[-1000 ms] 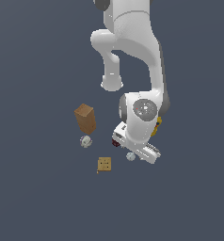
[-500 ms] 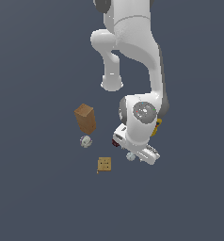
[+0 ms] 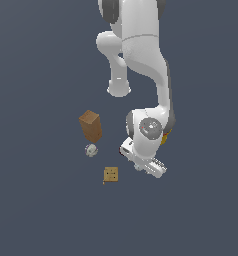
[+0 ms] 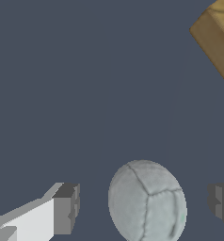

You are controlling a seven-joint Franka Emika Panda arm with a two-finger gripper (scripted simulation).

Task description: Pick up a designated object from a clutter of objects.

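The designated object, a small pale grey-white seamed ball (image 4: 147, 202), lies on the floor between my two fingers in the wrist view. My gripper (image 4: 144, 204) is open, with one finger (image 4: 66, 208) on one side of the ball and the other finger (image 4: 221, 200) on the other; neither touches it. In the exterior view my gripper (image 3: 141, 165) is low over the floor, to the right of the tan dotted square (image 3: 110, 174), and the hand hides nearly all of the ball.
A brown box (image 3: 90, 125) stands to the exterior view's left of the hand; the tan dotted square's corner shows in the wrist view (image 4: 216, 37). A whitish ball with reddish marks (image 3: 91, 150) lies below the box. A sliver of yellow bottle (image 3: 166, 136) shows behind the arm.
The hand has come down slightly over the small ball, which now shows less in the exterior view. The other objects have not moved.
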